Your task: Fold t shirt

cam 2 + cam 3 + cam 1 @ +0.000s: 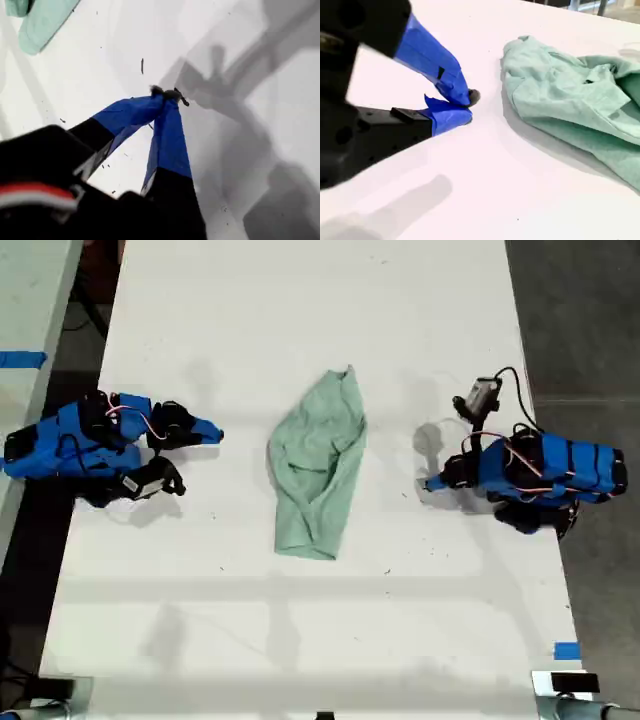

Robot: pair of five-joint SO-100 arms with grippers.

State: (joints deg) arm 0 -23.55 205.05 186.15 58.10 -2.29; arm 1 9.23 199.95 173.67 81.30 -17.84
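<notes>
Exterior view shows you the t shirt (317, 468) bunched mid-table (300, 300), my first gripper (167, 94) pinched closed on nothing, my second gripper (465, 106) closed, empty, near the shirt.

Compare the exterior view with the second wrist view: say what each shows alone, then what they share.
Only the exterior view shows both blue arms at once, the whole t shirt lying crumpled between them, and blue tape at the table's edge. Only the second wrist view shows my second gripper up close, tips together on bare table, beside but apart from the cloth, plus its folds and wrinkles in detail. Both show the mint t shirt ungrasped on the white table.
</notes>
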